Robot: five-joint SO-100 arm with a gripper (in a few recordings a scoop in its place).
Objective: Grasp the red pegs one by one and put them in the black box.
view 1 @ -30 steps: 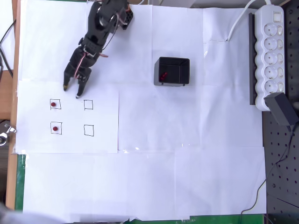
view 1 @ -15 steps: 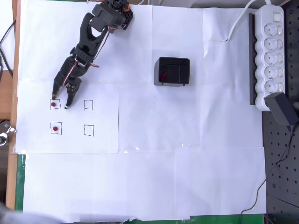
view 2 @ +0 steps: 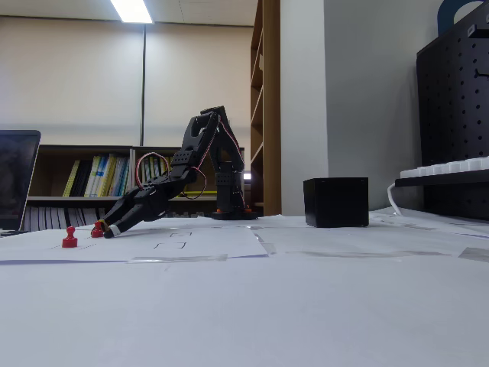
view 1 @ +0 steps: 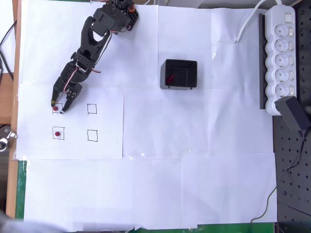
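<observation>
Presently, a small round red peg [view 1: 56, 108] at left of the overhead view is straddled by the parted black gripper [view 1: 57, 107]; no clamping is discernible.

I can read no text, label, brand or number anywhere. The spines of the books on the wooden shelf [view 2: 99, 177] are too small and blurred for me to make out any lettering.

Arm reaching fwd from base, upper link rising, forearm sloping steeply down. Gripper [view 1: 57, 107] [view 2: 102, 229] pointing down-left in overhead view, tips sitting at sheet level. Jaws standing slightly apart, narrow gap showing btwn them.
</observation>
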